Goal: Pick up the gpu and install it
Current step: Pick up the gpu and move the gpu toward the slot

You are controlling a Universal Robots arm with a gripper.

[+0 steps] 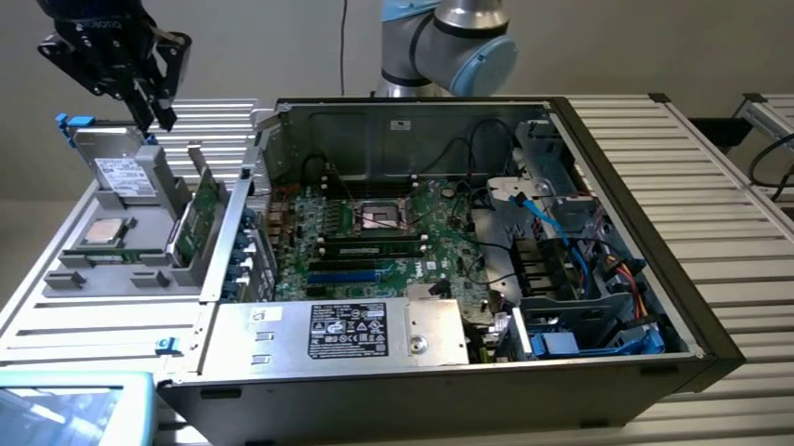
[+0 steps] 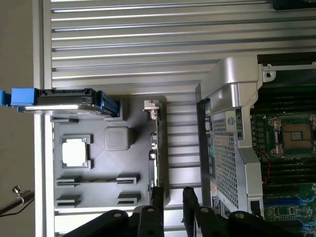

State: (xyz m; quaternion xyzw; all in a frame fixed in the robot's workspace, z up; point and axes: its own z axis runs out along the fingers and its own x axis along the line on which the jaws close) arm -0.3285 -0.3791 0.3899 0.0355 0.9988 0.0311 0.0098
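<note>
The gpu (image 1: 199,216) stands on edge in a grey parts tray (image 1: 118,269) at the exterior view's left, green face showing, silver bracket at its upper end. In the wrist view the gpu (image 2: 156,148) appears edge-on as a thin strip with its bracket at the far end. My gripper (image 1: 158,116) hangs well above the tray, over its rear part and apart from the card. The gripper (image 2: 173,197) is open with nothing between its black fingers (image 2: 157,200); the card's edge lines up with one finger rather than the gap.
An open computer case (image 1: 645,279) lies beside the tray, motherboard (image 1: 372,232) exposed with blue slots and an empty processor socket. A silver drive (image 1: 125,177) with blue tabs and a processor chip (image 1: 106,232) share the tray. The slatted table (image 2: 148,44) surrounds everything.
</note>
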